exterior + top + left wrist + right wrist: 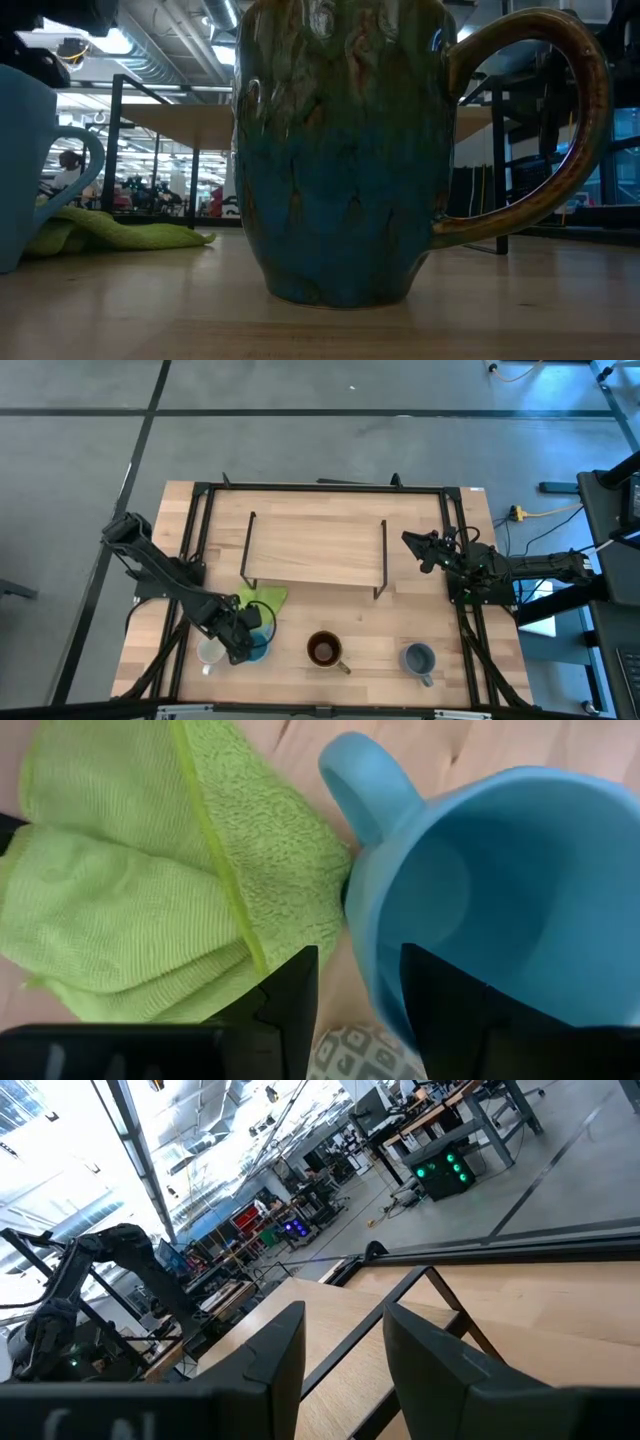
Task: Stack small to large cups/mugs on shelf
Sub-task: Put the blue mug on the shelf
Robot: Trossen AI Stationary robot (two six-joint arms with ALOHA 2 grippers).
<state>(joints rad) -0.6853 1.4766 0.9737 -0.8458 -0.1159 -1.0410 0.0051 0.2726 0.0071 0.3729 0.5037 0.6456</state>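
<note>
At bench front-left, light blue mug is straddled at rim by left pincer, fingers parted, nothing gripped; green cloth just beside. Mug is judged rigid, glazed, slippery, breakable; rim wall is best taken. Right pincer is held open beside shelf.

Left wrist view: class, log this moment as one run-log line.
left pincer: open, straddling light blue ceramic mug wall | right pincer: open, waiting beside light-wood shelf
</note>
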